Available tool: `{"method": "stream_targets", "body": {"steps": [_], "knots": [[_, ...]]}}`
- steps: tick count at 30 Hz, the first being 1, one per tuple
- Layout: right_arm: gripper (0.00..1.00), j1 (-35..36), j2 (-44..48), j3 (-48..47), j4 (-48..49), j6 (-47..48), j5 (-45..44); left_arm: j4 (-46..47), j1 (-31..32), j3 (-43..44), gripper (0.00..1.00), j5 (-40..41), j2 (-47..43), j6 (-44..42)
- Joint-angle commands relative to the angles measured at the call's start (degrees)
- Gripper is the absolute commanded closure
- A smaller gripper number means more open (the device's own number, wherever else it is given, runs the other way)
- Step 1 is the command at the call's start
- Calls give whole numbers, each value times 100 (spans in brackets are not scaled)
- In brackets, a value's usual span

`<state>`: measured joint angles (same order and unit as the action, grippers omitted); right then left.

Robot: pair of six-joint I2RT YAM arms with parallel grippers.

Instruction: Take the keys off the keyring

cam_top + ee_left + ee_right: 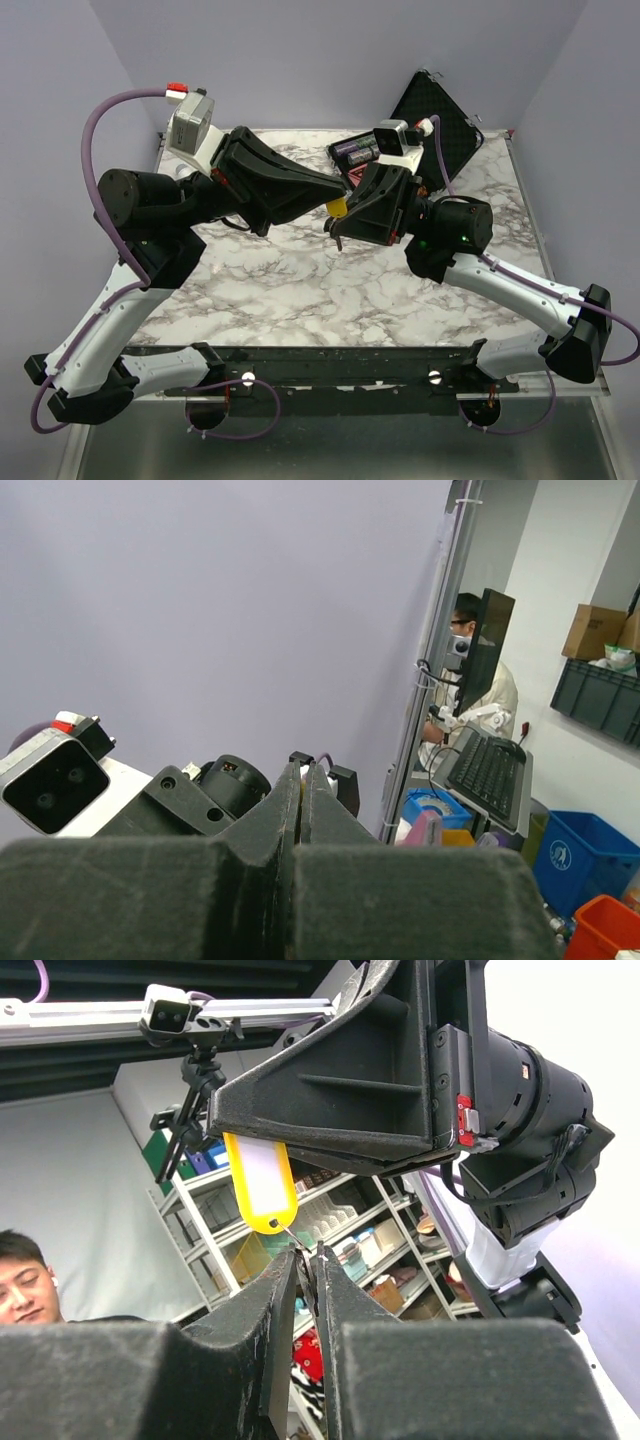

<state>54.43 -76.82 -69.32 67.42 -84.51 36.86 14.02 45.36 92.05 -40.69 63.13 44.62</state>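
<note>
Left fingers on key tag, right fingers beneath

key tag: yellow, white insert, gripped by L hand
R hand: pinches thin keyring just below

A white table top veined in grey like marble stands between plain lilac walls on its far, left and right sides. Past the right wall's edge is a brighter, white-walled room. It holds a keyboard, an upright dark screen, blue bins low down, and shelves stacked with boxes.
</note>
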Motion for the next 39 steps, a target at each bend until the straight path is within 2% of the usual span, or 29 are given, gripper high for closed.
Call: {"method": "stream_targets", "body": {"steps": [1, 5, 9, 14, 16, 18, 19, 22, 23, 24, 30, 34, 39], "knots": [[83, 50, 79, -187, -71, 136, -65, 4, -28, -38, 100, 105, -117, -120], [99, 50, 140, -135, -141, 180, -65, -189, -28, -29, 100, 201, -187, -260], [99, 50, 316, 49, -273, 294, -118, -426, -28, -178, 98, 447, -380, -463], [99, 50, 606, 269, -808, 497, -170, -690, -28, -600, 91, 904, -811, -709], [99, 50, 781, 357, -1202, 645, -223, -848, -28, -776, 79, 1062, -978, -788], [99, 50, 966, 401, -1799, 882, -285, -945, -28, -978, 73, 1185, -1171, -867], [99, 50, 1054, 419, -2098, 997, -320, -997, -28, -1092, 65, 1255, -1294, -902], [99, 50, 1335, 367, -3328, 1427, -443, -1243, -19, -1382, 19, 1431, -1601, -999], [99, 58, 1406, 306, -3793, 1576, -487, -1366, -28, -1418, 6, 1510, -1716, -1051], [99, 50, 1467, 235, -4215, 1761, -539, -1567, -28, -1444, 2, 1563, -1795, -1113], [99, 50, 1556, -450, -7132, 2702, -917, -2990, -19, -848, 2, 1547, -1919, -1657], [99, 58, 1494, -767, -8242, 3062, -1014, -4010, -19, -391, 8, 1379, -1761, -2027], [99, 50, 1468, -1127, -9192, 3511, -1006, -5092, -19, -161, 14, 1318, -1524, -2396]]}}
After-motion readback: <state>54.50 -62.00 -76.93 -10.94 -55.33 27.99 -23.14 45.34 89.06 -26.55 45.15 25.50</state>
